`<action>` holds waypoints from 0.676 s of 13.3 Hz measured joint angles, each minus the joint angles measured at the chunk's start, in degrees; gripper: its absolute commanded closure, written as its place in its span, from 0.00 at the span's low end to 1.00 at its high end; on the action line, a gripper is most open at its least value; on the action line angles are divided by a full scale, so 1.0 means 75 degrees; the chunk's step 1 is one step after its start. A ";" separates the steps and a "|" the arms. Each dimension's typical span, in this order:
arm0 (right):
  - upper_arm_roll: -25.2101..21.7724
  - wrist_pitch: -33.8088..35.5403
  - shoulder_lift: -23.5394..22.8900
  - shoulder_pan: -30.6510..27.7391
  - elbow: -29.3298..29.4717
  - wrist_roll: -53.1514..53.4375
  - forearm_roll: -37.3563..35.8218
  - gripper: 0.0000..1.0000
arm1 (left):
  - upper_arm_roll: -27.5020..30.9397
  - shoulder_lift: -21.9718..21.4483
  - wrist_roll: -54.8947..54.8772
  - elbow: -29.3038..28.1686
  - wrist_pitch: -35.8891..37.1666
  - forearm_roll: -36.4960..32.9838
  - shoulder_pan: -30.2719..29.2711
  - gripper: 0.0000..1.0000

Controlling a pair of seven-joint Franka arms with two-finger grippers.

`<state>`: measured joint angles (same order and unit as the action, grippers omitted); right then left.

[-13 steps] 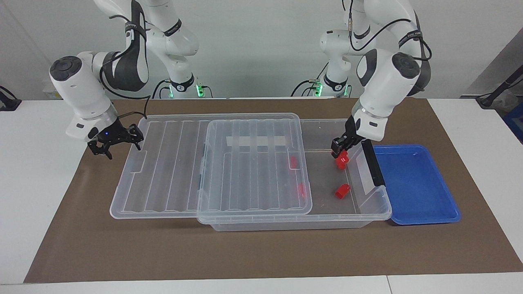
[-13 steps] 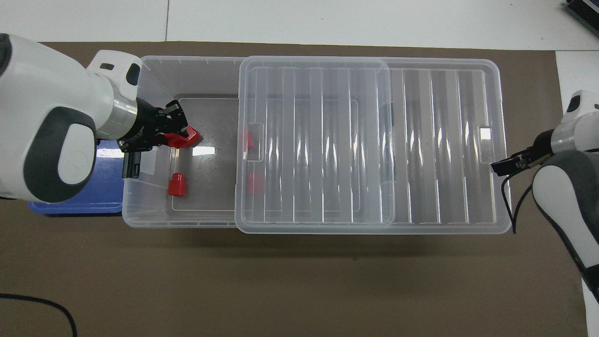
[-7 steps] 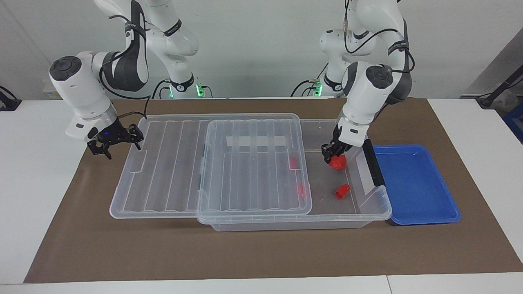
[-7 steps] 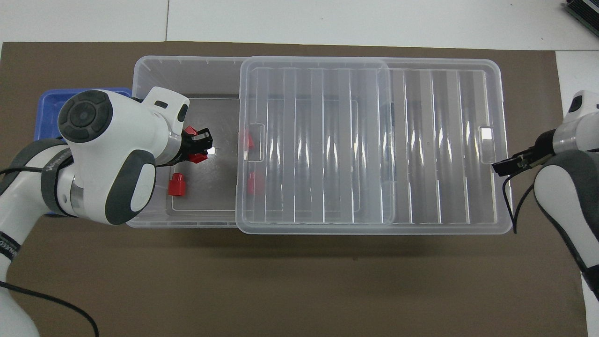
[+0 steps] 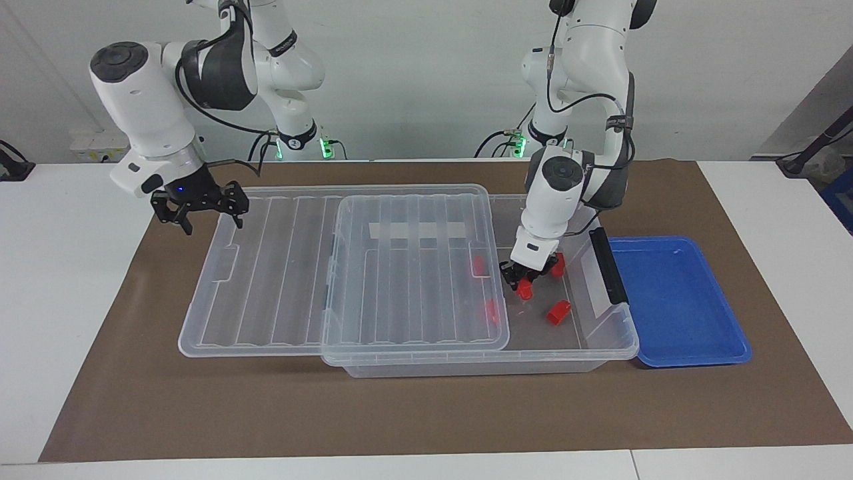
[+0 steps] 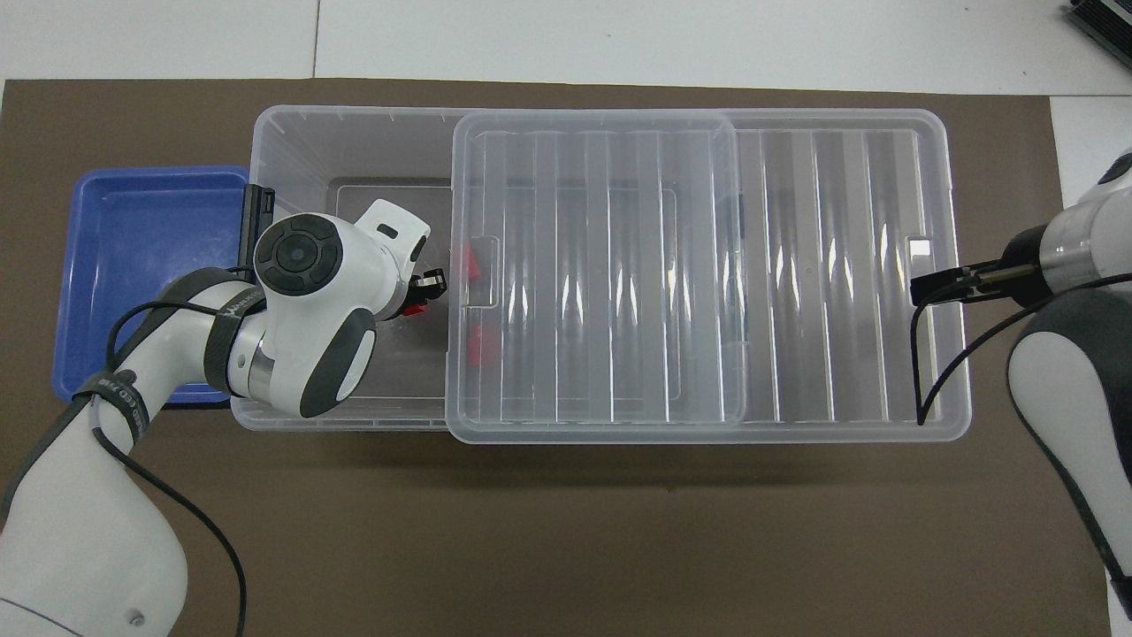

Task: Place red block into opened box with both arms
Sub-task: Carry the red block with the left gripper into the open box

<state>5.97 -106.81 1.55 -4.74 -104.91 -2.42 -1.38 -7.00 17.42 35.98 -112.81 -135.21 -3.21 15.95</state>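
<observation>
Since a second ago the left gripper (image 5: 526, 285) has travelled from the handle end of the box (image 5: 600, 347) toward the lid's edge and dipped lower into the open part, while the right gripper (image 5: 200, 212) has risen off the lid's end. The left jaws are pinched tight on the red block (image 5: 526, 289), which hangs inside the box just above its floor. In the overhead view the arm's own wrist hides most of this grip (only a sliver of red shows beside the black fingers).

A second red block (image 5: 558, 312) lies on the box floor, farther from the robots than the held one and closer to the black bar handle (image 5: 607, 265). Another (image 5: 557, 265) peeks out next to the left wrist, nearer to the robots. Two more (image 5: 478, 265) (image 5: 492, 311) sit under the edge of the clear ribbed lid (image 5: 413, 267), seen through the plastic.

The lid is slid toward the right arm's end of the counter (image 5: 100, 280), leaving the handle end uncovered. The right jaws stand wide apart and hold nothing, hovering over the lid's end at the right arm's side.

The blue tray (image 5: 680, 300) sits beside the box at the left arm's end, touching or nearly touching its handle end, on the brown mat (image 5: 426, 413).
</observation>
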 measured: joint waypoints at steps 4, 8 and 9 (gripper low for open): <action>0.0024 0.0848 -0.0015 0.0658 0.0970 0.1420 -0.0003 0.00 | 0.0029 0.0101 -0.0017 -0.0004 -0.0044 -0.0332 -0.0010 1.00; -0.0003 0.1451 -0.0123 0.0646 0.1631 0.1469 -0.0003 0.00 | 0.0037 0.0177 -0.0054 -0.0027 -0.0074 -0.0485 -0.0019 1.00; -0.0004 0.1500 -0.0145 0.0645 0.1694 0.1475 -0.0003 0.00 | 0.0038 0.0179 -0.0073 -0.0043 -0.0094 -0.0498 -0.0027 1.00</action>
<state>5.93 -95.56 0.46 0.10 -92.20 8.64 -1.41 -6.71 18.76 35.43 -113.14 -135.92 -6.95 15.75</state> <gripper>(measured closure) 0.000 0.656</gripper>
